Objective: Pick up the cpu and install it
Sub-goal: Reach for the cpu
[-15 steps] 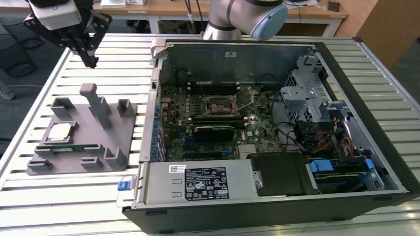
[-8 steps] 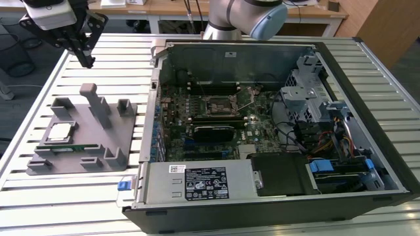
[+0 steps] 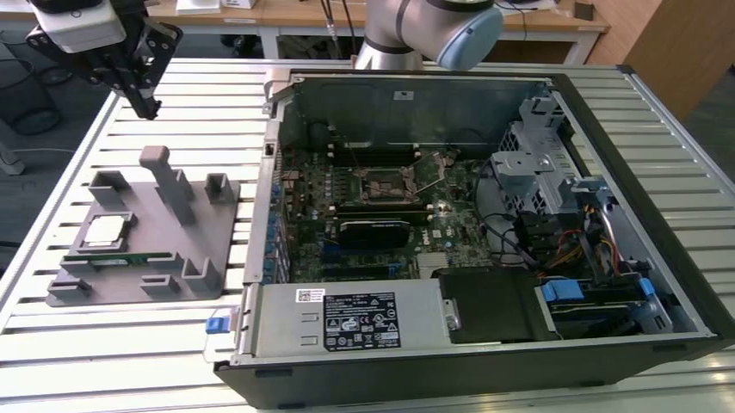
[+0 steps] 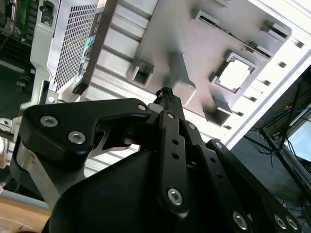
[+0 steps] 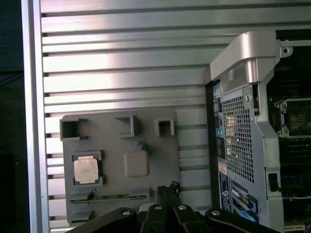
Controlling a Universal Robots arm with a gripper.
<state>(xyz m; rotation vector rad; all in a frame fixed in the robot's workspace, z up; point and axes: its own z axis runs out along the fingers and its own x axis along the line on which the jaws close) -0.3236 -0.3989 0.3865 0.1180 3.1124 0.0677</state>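
Observation:
The cpu (image 3: 106, 230) is a small silver-grey square lying flat in a pocket of the grey holder block (image 3: 172, 275), on the exterior view's left. Both wrist views look down on it, cpu (image 5: 86, 170) and cpu (image 4: 234, 75). My gripper (image 3: 148, 108) hangs high above the holder, well clear of the cpu. Its fingertips (image 5: 168, 190) are pressed together with nothing between them. The open motherboard socket (image 3: 385, 182) sits inside the computer case (image 3: 643, 172).
A long green memory stick (image 3: 132, 256) stands in a slot of the holder beside the cpu, and tall grey posts (image 3: 161, 176) rise from it. The case's metal side wall (image 5: 243, 126) and handle stand between holder and motherboard. The slatted metal table (image 3: 69, 344) lies around them.

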